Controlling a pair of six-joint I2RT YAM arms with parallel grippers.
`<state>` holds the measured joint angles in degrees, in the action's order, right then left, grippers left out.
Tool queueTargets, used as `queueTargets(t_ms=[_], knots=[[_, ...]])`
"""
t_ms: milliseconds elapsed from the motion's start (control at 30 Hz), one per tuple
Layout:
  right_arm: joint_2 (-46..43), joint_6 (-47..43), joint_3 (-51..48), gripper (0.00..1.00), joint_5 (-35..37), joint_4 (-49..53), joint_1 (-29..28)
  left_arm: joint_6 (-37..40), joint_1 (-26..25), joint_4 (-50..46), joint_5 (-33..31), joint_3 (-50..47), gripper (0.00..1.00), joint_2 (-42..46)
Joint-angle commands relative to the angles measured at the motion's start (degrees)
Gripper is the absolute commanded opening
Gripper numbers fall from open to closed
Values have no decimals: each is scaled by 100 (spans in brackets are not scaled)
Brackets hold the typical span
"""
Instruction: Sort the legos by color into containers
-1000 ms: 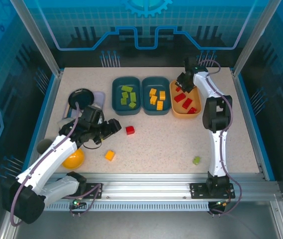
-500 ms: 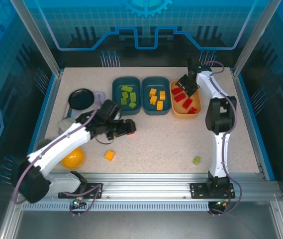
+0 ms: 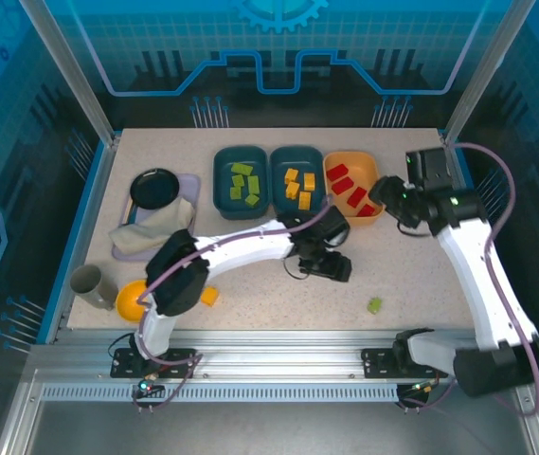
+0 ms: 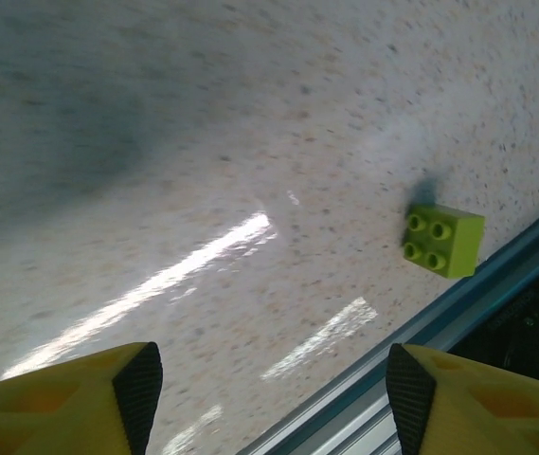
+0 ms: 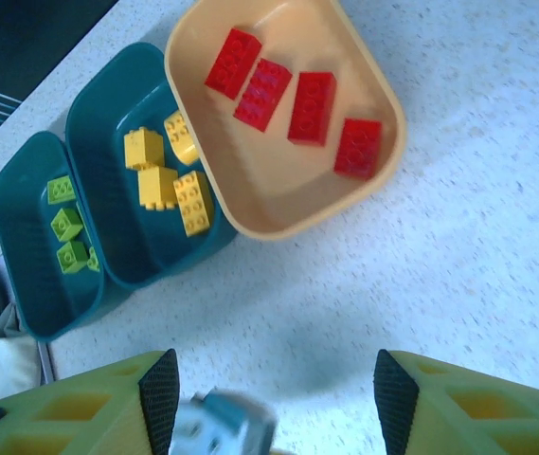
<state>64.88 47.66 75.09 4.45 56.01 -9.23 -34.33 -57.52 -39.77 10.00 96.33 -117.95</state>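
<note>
Legos [image 5: 312, 106] mostly sorted: greens in left teal tray [image 3: 224, 209], yellows in middle teal tray [image 3: 280, 210], reds in orange tray [image 3: 364, 163], trays touching in a row at the back of the table

Three loose: red brick hidden under the left arm; orange brick [image 3: 209, 297] at the left, just beside the left arm [image 3: 241, 251]; green brick [image 3: 374, 305] further right, near the front rail [image 4: 421, 332]

Left gripper [image 4: 274, 384] hovers mid-table in front of the trays, fingers spread, nothing between them. Right gripper [image 5: 274, 393] is just beside the orange tray's right edge, fingers spread too, empty

Risks, my read:
- The grippers are near each other, so a crossing move could clash them or clip the orange tray
- A sloppy approach could shove the green brick against the rail
- The left arm swinging back could sweep the orange brick

Left wrist view resolves the green brick's four studs and its gap to the rail, too coarse from the top; top view gives the arm spacing the wrist views don't
</note>
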Motion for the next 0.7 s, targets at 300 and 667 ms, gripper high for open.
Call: queueTargets(t_ms=[300,667], knots=[[-2497,-104,-824,61,271,98,124,295,-825,-898,-357,2318,68,-1672],[-2518,-266,-566,62,300,534,137,201,-1007,-1112,-473,3269,66,-2493]])
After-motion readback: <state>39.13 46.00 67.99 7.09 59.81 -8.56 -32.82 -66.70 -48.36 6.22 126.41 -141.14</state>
